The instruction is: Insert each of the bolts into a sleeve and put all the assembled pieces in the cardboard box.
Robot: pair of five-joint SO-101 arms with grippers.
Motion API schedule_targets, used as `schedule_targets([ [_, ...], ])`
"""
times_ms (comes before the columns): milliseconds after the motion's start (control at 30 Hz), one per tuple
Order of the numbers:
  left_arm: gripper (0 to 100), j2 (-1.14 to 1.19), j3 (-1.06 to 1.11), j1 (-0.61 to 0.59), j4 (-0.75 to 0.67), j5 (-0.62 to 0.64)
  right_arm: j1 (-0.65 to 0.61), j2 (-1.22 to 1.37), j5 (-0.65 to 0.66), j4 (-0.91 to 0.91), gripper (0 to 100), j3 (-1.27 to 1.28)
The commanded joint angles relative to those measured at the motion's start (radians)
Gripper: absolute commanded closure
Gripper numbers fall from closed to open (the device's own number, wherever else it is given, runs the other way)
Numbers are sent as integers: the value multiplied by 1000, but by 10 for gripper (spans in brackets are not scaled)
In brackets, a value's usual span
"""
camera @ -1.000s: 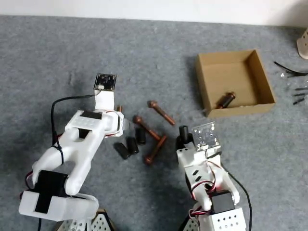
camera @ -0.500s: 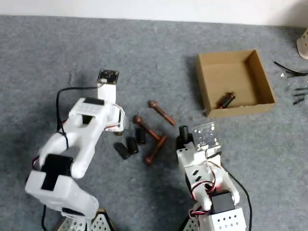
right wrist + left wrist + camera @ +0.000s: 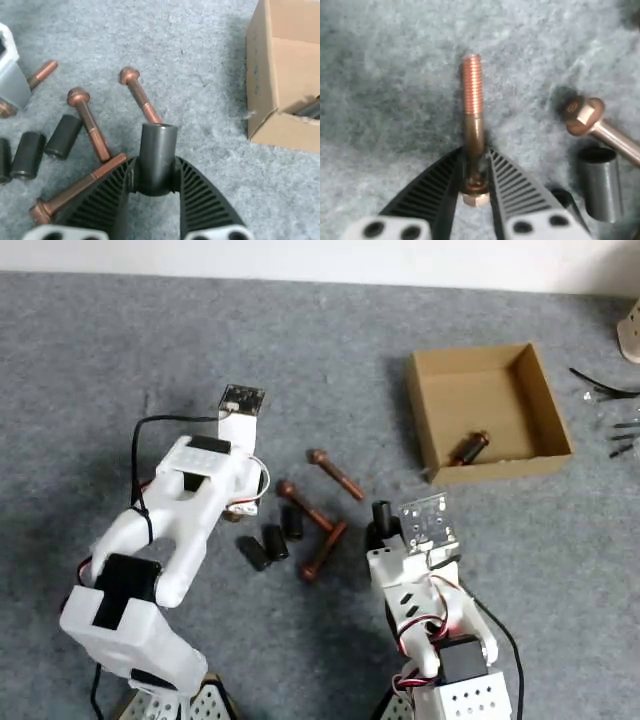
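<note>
The cardboard box (image 3: 482, 390) holds one assembled piece (image 3: 468, 448) by its front wall. The left pincer (image 3: 475, 156) is closed on a copper bolt (image 3: 472, 95) near the head, threaded end pointing straight away from the wrist. The right pincer (image 3: 156, 167) grips a black sleeve (image 3: 158, 145), open end outward. Three loose bolts (image 3: 323, 550) and three sleeves (image 3: 273, 540) lie on the desk (image 3: 120, 340); from above, the left arm (image 3: 190, 500) largely hides its bolt.

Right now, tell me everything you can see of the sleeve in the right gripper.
The sleeve is a short, dark, metal-looking tube with a smooth wall and an open hollow end. The right gripper is shut on it, ribbed black fingers pressing both sides, the open end sticking out past the fingertips. It sits near the loose bolts, short of the cardboard box; whether it touches the grey carpet is unclear.
</note>
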Motion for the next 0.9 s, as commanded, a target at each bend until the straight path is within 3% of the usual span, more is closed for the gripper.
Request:
schedule_targets([
  [0, 995, -15, -5, -12, 26, -86, 24, -18, 15, -44, 994, 16],
  [100, 995, -90, -24, -10, 87, -181, 39, -21, 15, -44, 994, 16],
  [167, 995, -166, -58, -18, 166, -358, 42, -21, 15, -44, 994, 16],
  [333, 995, -334, -61, -113, 325, -1043, 42, -21, 15, -44, 994, 16],
  [467, 995, -369, -68, -289, 348, -1442, 42, -21, 15, -44, 994, 16],
  [600, 995, -366, -41, -429, 275, -1614, 42, -21, 17, -44, 994, 16],
  [867, 995, -366, 104, -552, 35, -1677, 42, -21, 17, -44, 994, 16],
])
